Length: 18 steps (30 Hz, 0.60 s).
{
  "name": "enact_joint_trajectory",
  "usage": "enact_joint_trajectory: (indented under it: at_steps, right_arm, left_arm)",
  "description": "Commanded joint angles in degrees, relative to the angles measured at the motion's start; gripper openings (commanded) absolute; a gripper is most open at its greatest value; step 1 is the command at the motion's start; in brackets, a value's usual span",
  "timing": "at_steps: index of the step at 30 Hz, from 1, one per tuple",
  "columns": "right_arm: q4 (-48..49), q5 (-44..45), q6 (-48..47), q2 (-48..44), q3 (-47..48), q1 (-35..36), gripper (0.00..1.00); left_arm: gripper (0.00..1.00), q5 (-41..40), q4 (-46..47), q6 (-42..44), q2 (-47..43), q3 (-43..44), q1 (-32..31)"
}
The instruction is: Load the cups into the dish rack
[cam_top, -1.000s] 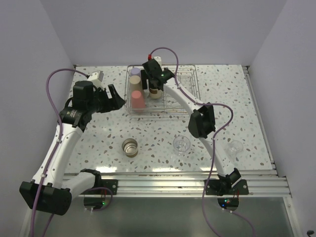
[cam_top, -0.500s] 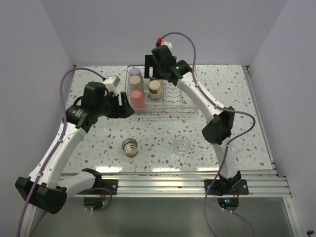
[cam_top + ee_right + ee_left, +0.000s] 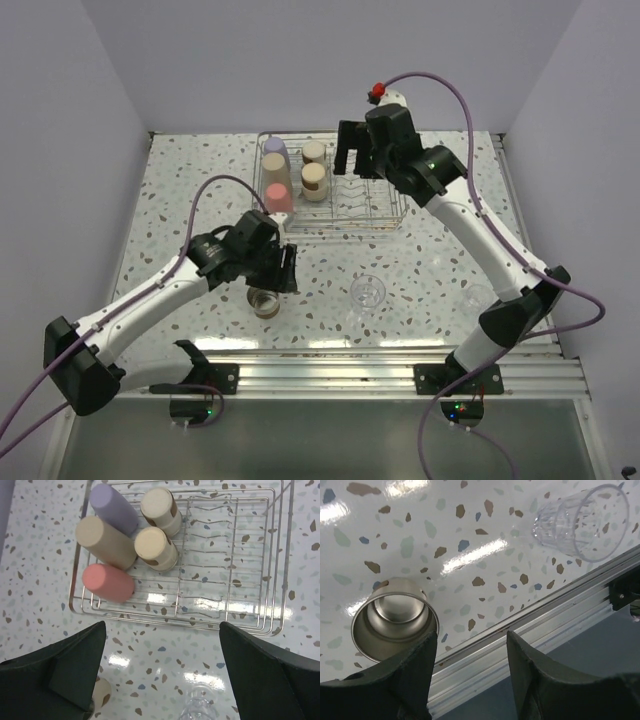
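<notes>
While its base stays at the near left corner, the left arm lies low and long across the table (image 3: 180, 200), reaching inward toward the middle with the wrist tipped down. The left gripper (image 3: 285, 272) hangs just above the metal cup (image 3: 264, 299), which stands upright, mouth up, on the near part of the table. In the wrist view the fingers are spread with nothing between them. The cup (image 3: 395, 617) sits just to one side of the gap, partly behind one finger and not gripped. Off to the right, well apart, the clear cup (image 3: 368, 291) stands upright near the aluminium rail (image 3: 545, 625).

Farther back, the right arm rises from its near right base, bends at an elbow out to the right, then reaches up and inward. The right gripper (image 3: 352, 160) hovers above the far right of the dish rack (image 3: 375, 195), jaws spread wide and empty.

The rack sits at the far middle of the table. Five cups stand upside down in its left part: the lavender cup (image 3: 114, 507), tan cup (image 3: 106, 541) and red cup (image 3: 107, 582) in a line, with two pale-topped cups (image 3: 156, 547) just beside them.
</notes>
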Motion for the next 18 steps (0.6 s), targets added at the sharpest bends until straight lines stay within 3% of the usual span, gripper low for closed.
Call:
enact_joint_trajectory:
  at_steps: [1,10,18]
  right_arm:
    - [1.1,-1.2,0.8,-3.6,-5.3,-0.5,0.98]
    - [-0.7,-2.0,0.5,-5.7,-8.2,-0.5,0.98]
    - [-1.4,-1.4,0.0,-8.3,-10.7,-0.6,0.98]
  left_arm:
    - [0.61,-5.3,0.7,-5.6,1.5,-2.9,-2.7]
    - [0.62,-13.9,1.7,-9.6,7.5,-4.6,-3.9]
    - [0.59,-14.0,3.8,-8.4,10.4,-5.7,-4.4]
